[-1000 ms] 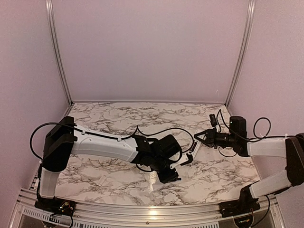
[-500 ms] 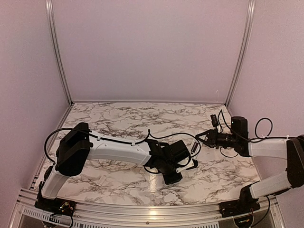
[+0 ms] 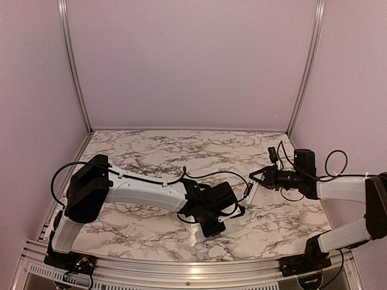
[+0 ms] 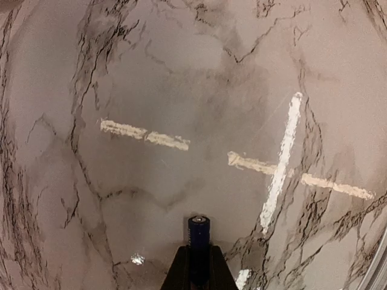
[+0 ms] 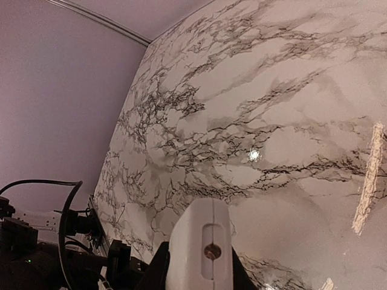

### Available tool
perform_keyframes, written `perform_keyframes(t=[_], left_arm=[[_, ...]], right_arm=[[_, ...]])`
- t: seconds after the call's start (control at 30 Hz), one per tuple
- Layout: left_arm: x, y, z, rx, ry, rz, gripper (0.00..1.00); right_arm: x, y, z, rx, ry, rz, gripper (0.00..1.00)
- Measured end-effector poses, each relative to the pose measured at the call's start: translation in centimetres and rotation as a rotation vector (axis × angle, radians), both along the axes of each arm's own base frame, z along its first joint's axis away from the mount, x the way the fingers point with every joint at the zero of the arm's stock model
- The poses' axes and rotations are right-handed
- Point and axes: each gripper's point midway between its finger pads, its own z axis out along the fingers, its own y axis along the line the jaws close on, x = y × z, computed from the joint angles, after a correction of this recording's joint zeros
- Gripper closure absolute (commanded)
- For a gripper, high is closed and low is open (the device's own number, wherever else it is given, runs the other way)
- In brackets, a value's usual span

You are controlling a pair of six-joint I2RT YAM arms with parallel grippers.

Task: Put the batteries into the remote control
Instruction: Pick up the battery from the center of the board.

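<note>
In the left wrist view a slim black battery (image 4: 198, 232) stands out from between my left gripper's (image 4: 198, 257) dark fingers, which are shut on it, just above the marble. From above, that left gripper (image 3: 238, 209) sits right of the table's middle, and the battery is too small to make out there. My right gripper (image 5: 199, 266) is shut on the white remote control (image 5: 201, 241), whose end face shows a slot with a coppery dot. In the top view the right gripper (image 3: 258, 179) holds the remote control (image 3: 248, 188) just up and right of the left gripper.
The marble-patterned tabletop (image 3: 151, 151) is enclosed by pale pink walls and aluminium posts (image 3: 72, 66). A metal rail (image 3: 181, 266) runs along the near edge. Black cables (image 3: 281, 157) loop by the right wrist.
My left gripper has closed onto the battery, and the left arm has lowered slightly toward the tabletop. The right arm with the remote has barely moved.
</note>
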Motion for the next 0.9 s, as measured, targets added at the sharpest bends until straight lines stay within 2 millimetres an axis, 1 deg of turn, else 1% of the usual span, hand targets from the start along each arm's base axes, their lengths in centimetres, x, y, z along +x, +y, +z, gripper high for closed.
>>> perform_keyframes(t=[0.07, 0.1, 0.2, 0.23, 0.27, 0.33, 0.43, 0.5, 0.57, 0.77, 0.83, 0.9], left_arm=[[0.0, 2.1, -0.1, 0.02, 0.02, 0.049, 1.0], [0.2, 3.5, 0.0, 0.033, 0.033, 0.084, 1.0], [1.4, 8.4, -0.1, 0.073, 0.065, 0.22, 1.0], [1.4, 9.8, 0.0, 0.086, 0.072, 0.255, 1.0], [2.3, 11.4, -0.1, 0.096, 0.08, 0.307, 1.0], [3.0, 14.3, -0.2, 0.12, 0.097, 0.394, 1.0], [3.6, 17.1, -0.2, 0.147, 0.116, 0.487, 1.0], [3.6, 18.0, -0.2, 0.159, 0.128, 0.521, 0.99], [3.8, 18.4, -0.2, 0.165, 0.137, 0.544, 0.93], [3.8, 18.7, -0.5, 0.192, 0.169, 0.559, 0.81], [4.0, 18.6, -0.6, 0.205, 0.176, 0.56, 0.79], [4.0, 18.7, -0.7, 0.218, 0.181, 0.561, 0.81]], right_arm=[[0.0, 0.0, 0.0, 0.0, 0.001, 0.0, 1.0], [0.0, 0.0, -0.1, 0.0, 0.002, 0.0, 1.0], [-0.1, 0.4, -0.2, -0.001, 0.005, 0.013, 1.0], [-0.2, 0.7, -0.4, -0.002, 0.007, 0.021, 1.0], [-0.4, 1.0, -0.5, -0.003, 0.011, 0.031, 1.0], [-0.7, 1.8, -0.9, -0.006, 0.023, 0.056, 1.0], [-0.7, 2.7, -1.2, -0.006, 0.031, 0.079, 1.0], [-0.6, 3.1, -1.3, -0.007, 0.034, 0.089, 1.0], [-0.5, 3.5, -1.3, -0.007, 0.033, 0.1, 1.0], [-0.2, 4.3, -0.9, -0.005, 0.019, 0.117, 1.0], [-0.2, 4.4, -0.8, -0.005, 0.015, 0.119, 1.0], [-0.2, 4.4, -0.8, -0.005, 0.016, 0.119, 1.0]])
